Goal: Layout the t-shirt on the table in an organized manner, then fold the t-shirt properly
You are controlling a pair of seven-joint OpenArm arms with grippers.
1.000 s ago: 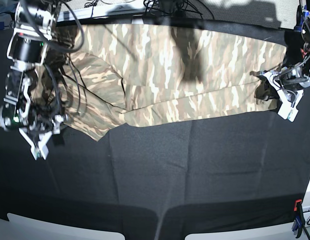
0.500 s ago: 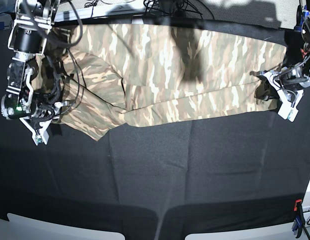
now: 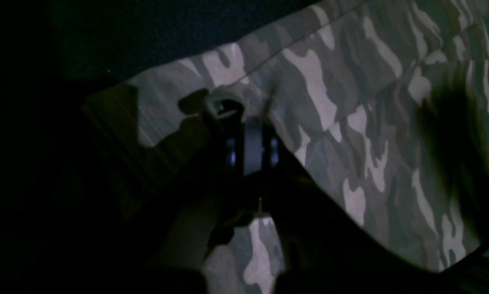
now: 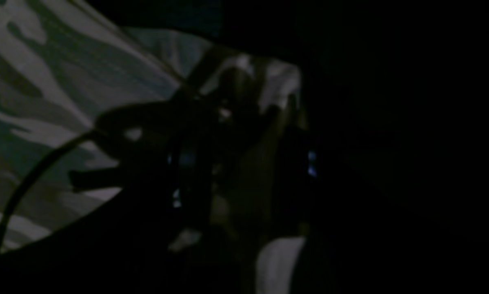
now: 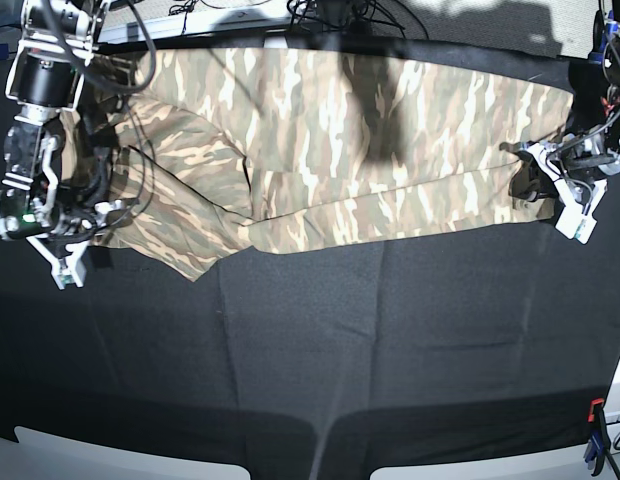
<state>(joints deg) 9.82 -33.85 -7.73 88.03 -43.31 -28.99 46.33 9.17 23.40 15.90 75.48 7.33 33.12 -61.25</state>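
Near edge: bare black-draped table (image 5: 320,340), an orange-and-blue clamp (image 5: 595,430) at its near corner on the base view's right.

Mid-table, base view's left: right gripper (image 5: 68,262) hangs at the end of the t-shirt (image 5: 320,150), fingers spread, just off the cloth edge. Right wrist view is very dark; camouflage cloth lies beside and under the fingers, but whether any is held cannot be told.

Mid-table, base view's right: left gripper (image 5: 562,195) hovers above the shirt's opposite end, jaws clenched. Left wrist view shows cloth lying below the closed fingertips (image 3: 224,108), the rest of the shirt (image 3: 350,122) running away flat.

Farther back: shirt spread lengthwise across the table's far half, one flap folded over near the right gripper. A dark shadow crosses its middle. Cables (image 5: 330,12) beyond the far edge.
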